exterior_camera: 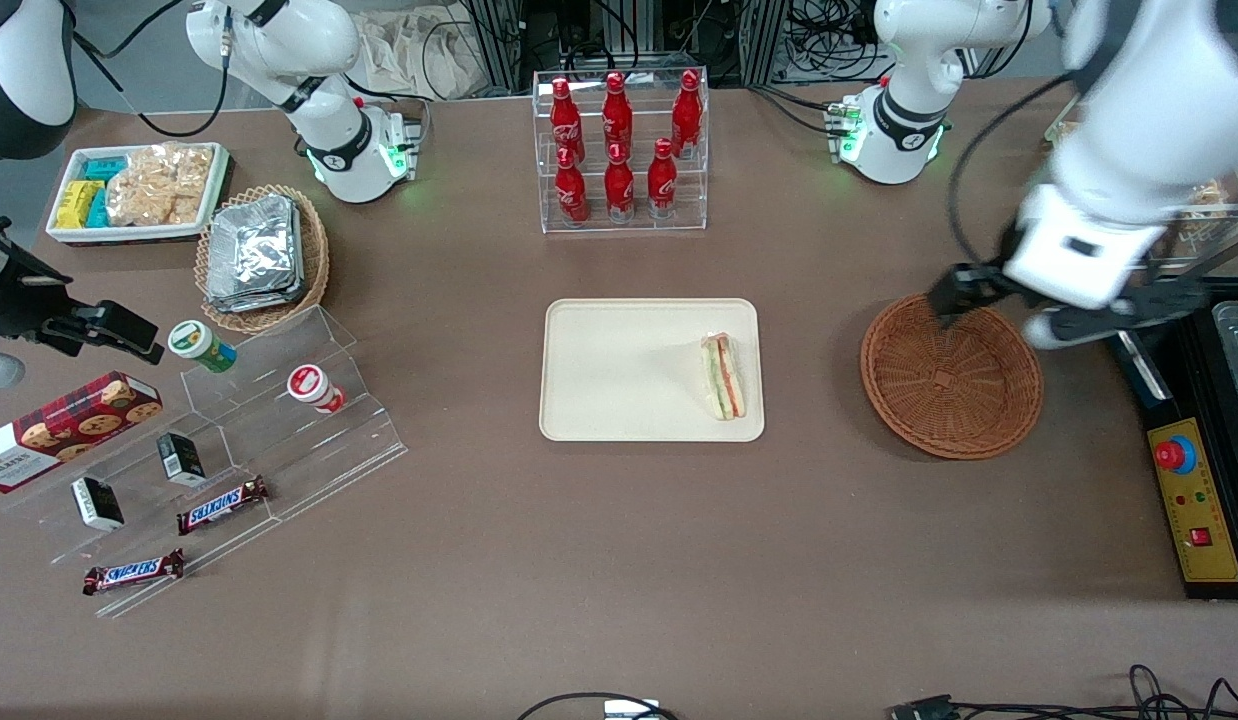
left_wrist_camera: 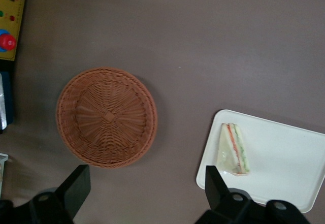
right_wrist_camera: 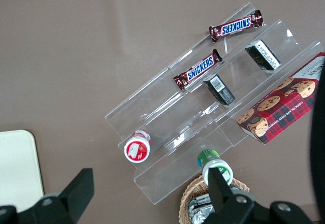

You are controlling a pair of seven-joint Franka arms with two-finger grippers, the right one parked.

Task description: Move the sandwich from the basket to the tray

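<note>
My gripper (left_wrist_camera: 142, 196) hangs with fingers spread and empty above the table between the bare basket (left_wrist_camera: 106, 116) and the tray (left_wrist_camera: 289, 168), where the sandwich (left_wrist_camera: 233, 149) lies.

Table (exterior_camera: 619, 560): matte brown top filling nearly the whole front view.
Floor (exterior_camera: 164, 70): grey strip showing farther from the front camera than the table's edge.
Cables (exterior_camera: 829, 30): black tangle on that floor, among what may be metal frame legs (exterior_camera: 504, 40).
Cloth (exterior_camera: 419, 50): pale, crumpled, beside those legs.
Light: even, with soft shadows.
Control panel (exterior_camera: 1194, 510): yellow with a red button, at the working arm's end of the table.
</note>
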